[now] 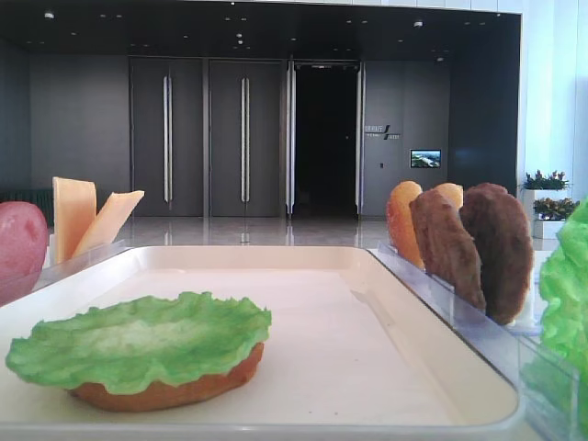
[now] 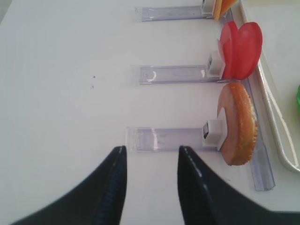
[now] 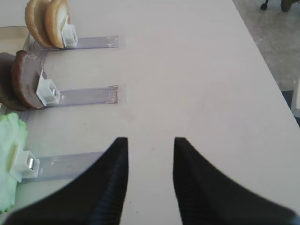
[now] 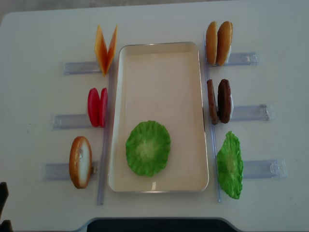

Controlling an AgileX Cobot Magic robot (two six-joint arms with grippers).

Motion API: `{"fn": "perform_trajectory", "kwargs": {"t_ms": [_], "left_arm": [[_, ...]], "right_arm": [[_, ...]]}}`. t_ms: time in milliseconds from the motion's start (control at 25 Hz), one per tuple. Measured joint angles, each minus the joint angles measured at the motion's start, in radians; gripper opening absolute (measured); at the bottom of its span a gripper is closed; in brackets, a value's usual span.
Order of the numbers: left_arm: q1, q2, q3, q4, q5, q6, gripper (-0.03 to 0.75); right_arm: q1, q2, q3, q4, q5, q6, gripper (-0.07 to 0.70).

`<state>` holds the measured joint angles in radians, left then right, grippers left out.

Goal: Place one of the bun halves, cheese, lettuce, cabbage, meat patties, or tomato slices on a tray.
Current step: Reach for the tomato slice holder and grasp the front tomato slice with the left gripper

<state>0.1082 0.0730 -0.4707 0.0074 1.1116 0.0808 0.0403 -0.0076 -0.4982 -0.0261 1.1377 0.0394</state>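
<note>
White counter [image 4: 159,19] carries everything. Left pincer [image 2: 150,161] hangs spread and empty; glossy orange-tan bun half [image 2: 239,124] stands on edge on the right, probably nearest, beside cream tray [image 2: 274,117].

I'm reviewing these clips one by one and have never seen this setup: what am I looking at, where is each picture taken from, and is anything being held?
It is a two-armed robot at a white table. One picture looks straight down on the table, one sits low at the tray's edge, and two come from cameras on the wrists.

The left end effector and right end effector each show two dark fingers standing apart over bare table, holding nothing.

In the middle lies the tray, with a lettuce leaf resting on a bun half. Clear racks at the sides hold toy food upright: cheese, tomato slices and a bun half on the left; bun halves, meat patties and a second lettuce leaf on the right.
</note>
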Motion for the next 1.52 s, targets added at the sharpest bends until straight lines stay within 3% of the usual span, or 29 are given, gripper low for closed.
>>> {"fn": "perform_trajectory", "kwargs": {"t_ms": [1360, 1520], "left_arm": [[0.0, 0.0, -0.001, 0.01, 0.001, -0.006, 0.282], [0.0, 0.001, -0.028, 0.043, 0.004, -0.029, 0.314]], "right_arm": [[0.0, 0.0, 0.0, 0.0, 0.0, 0.0, 0.254], [0.0, 0.0, 0.0, 0.0, 0.0, 0.0, 0.254]]}}
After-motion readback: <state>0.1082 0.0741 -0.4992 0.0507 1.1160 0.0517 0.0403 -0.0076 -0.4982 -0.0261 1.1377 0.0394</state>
